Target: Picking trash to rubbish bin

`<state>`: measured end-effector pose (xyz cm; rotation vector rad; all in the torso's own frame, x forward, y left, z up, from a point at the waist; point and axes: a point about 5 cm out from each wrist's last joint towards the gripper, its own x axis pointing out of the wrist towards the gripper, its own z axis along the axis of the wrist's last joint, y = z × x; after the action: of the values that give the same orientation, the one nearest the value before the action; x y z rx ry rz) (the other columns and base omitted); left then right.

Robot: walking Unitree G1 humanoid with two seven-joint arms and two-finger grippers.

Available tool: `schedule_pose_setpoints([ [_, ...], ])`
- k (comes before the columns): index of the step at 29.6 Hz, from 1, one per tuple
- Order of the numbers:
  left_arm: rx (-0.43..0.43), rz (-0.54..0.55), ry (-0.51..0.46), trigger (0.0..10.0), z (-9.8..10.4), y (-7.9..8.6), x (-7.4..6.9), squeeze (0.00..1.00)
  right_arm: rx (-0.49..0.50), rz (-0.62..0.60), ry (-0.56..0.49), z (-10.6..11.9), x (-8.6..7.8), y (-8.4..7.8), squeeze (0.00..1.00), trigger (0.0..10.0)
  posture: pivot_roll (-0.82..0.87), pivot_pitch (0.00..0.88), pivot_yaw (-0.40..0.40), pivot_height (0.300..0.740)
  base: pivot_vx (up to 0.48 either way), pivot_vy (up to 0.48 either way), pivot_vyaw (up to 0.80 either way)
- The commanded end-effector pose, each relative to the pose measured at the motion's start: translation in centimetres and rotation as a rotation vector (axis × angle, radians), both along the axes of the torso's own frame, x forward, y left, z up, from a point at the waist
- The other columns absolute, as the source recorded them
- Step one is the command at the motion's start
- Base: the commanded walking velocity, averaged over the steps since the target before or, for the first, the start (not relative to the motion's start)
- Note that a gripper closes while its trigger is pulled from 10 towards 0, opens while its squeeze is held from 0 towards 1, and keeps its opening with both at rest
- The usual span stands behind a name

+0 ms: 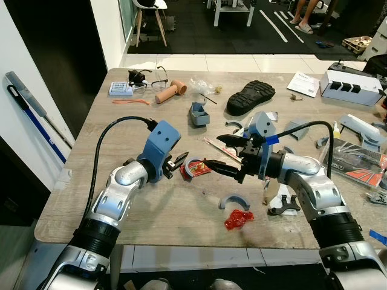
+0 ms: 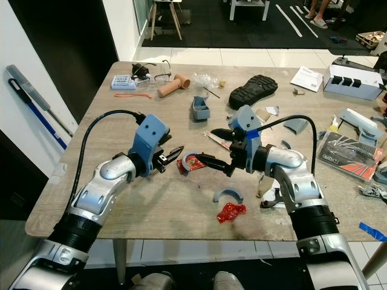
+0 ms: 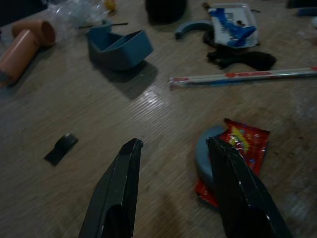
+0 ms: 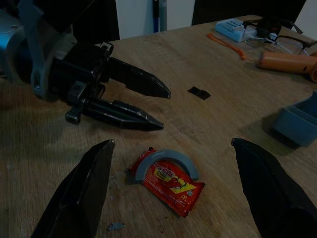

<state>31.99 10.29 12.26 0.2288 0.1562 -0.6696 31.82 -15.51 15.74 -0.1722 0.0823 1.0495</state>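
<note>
A red sauce packet point(image 1: 198, 169) lies flat mid-table with a grey plastic arc point(image 4: 166, 159) resting on it. My left gripper point(image 1: 181, 161) is open just left of the packet, low over the wood; in the left wrist view its one finger point(image 3: 229, 168) hangs over the packet's point(image 3: 245, 144) edge. My right gripper point(image 1: 222, 154) faces it from the right, open wide, and the packet point(image 4: 173, 184) sits between and ahead of its fingers. A crumpled red wrapper point(image 1: 239, 219) lies nearer the front edge.
A second grey arc point(image 1: 234, 201) lies beside the crumpled wrapper. Further back are a blue-grey box point(image 1: 199, 115), a paper-wrapped straw point(image 3: 247, 75), a black shoe sole point(image 1: 251, 96), glasses point(image 1: 148, 78) and a peach cylinder point(image 1: 169, 91). Packaging and tools crowd the table's right side point(image 1: 357, 160).
</note>
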Motion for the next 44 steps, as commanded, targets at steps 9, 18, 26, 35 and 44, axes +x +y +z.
schedule_pose_setpoints([
  [9, -0.02, 0.022, 0.032, 10.0, 0.2, 0.1, 0.1, 0.0, -0.007, -0.003, -0.006, 0.3, 0.0, 0.0, 0.0, 10.0, -0.05, 0.0, -0.023, 0.74, 0.0, -0.451, 0.0],
  [18, -0.042, 0.073, 0.04, 10.0, 0.6, 0.8, 0.5, 0.0, -0.011, 0.003, -0.002, 0.2, -0.1, 0.3, 0.0, 10.0, -0.05, 0.0, -0.022, 0.74, 0.0, 0.0, 0.0],
  [26, -0.051, 0.094, 0.043, 10.0, 0.7, 1.1, 0.7, 0.0, -0.01, 0.002, 0.0, 0.2, -0.1, 0.4, 0.0, 10.0, -0.05, 0.0, -0.024, 0.74, 0.0, 0.0, 0.0],
  [35, -0.031, 0.089, 0.056, 10.0, 0.5, 1.3, 0.6, 0.0, -0.01, 0.003, 0.0, 0.2, -0.1, 0.4, 0.0, 10.0, -0.05, 0.0, -0.024, 0.74, 0.0, -0.105, 0.0],
  [44, 0.096, 0.184, 0.102, 10.0, 0.5, 3.9, 1.0, 0.0, -0.052, 0.038, 0.014, 0.1, -0.7, -0.2, 0.0, 10.0, -0.05, 0.0, -0.022, 0.74, 0.0, -0.21, 0.0],
])
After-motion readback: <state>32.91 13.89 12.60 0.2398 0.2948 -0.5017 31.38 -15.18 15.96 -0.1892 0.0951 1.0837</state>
